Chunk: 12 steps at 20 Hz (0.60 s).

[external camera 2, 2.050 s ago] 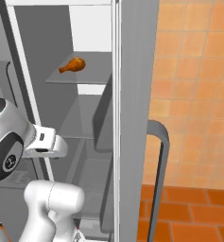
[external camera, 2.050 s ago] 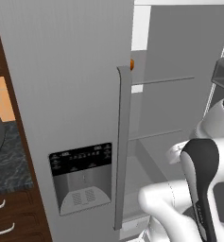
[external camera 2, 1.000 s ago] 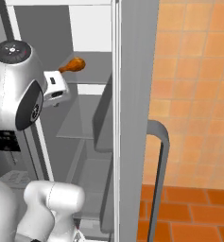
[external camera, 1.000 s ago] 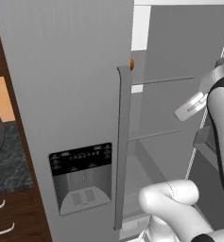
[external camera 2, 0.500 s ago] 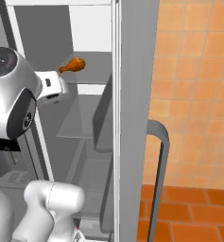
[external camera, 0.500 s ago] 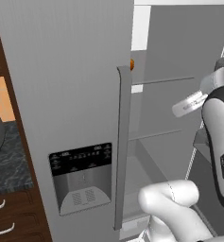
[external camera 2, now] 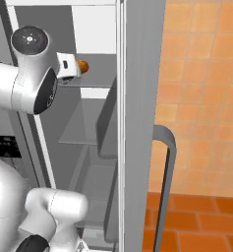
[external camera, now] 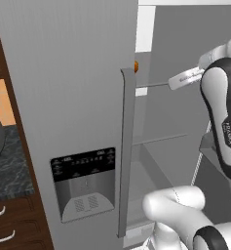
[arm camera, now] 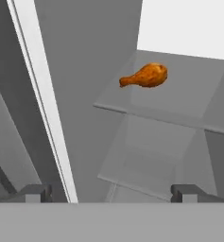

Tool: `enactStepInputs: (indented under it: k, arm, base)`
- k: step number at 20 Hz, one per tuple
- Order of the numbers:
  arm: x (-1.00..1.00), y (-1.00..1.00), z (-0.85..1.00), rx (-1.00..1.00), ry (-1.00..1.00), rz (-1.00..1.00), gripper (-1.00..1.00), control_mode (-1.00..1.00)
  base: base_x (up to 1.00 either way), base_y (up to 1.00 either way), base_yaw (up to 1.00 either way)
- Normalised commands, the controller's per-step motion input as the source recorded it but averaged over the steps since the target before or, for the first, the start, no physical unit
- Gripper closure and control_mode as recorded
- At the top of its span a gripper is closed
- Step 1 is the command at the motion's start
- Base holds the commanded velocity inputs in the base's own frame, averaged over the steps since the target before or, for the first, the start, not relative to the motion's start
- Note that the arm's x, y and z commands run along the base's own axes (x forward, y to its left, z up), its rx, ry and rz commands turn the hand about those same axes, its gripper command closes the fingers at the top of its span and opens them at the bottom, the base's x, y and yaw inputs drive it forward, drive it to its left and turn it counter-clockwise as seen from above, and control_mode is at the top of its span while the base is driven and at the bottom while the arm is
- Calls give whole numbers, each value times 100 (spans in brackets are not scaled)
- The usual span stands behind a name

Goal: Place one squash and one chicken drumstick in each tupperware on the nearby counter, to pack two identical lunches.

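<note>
The white arm has been raised over the last two seconds from a low, folded pose in front of the base to the height of the upper shelf inside the open grey refrigerator point(external camera: 63, 97), and its hand is now levelled at that shelf. In the hand view the two-finger gripper point(arm camera: 111, 191) is seen with its dark tips standing wide apart and nothing between them, so it is open and empty. The glossy orange-brown chicken drumstick point(arm camera: 145, 76) is lying on the translucent glass shelf point(arm camera: 179, 101) ahead of the tips and well apart from them, its bulbous end turned to the right of that view and its thin bone tip to the left. In the right base view only a small orange part of it point(external camera 2: 82, 66) is left showing beside the hand, where the whole piece was plain to see two seconds ago; in the left base view an orange speck point(external camera: 136, 66) at the edge of the refrigerator door is probably the same piece, though it is too small to be sure. From this the step in hand is judged to be the reach for a first drumstick: the approach is lined up, but nothing has been grasped yet, and the carrying and packing appear to be wholly ahead
</note>
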Motion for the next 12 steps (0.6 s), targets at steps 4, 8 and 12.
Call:
enactStepInputs:
  k: [4,8,12]
  arm:
    - [76,0,-4,2,-1,15,-100,-100]
    - [62,7,-33,0,0,15,-100,-100]
    - [64,3,-21,0,0,6,-100,-100]
  base:
    - [0,0,0]
    - [0,0,0]
    - [0,0,0]
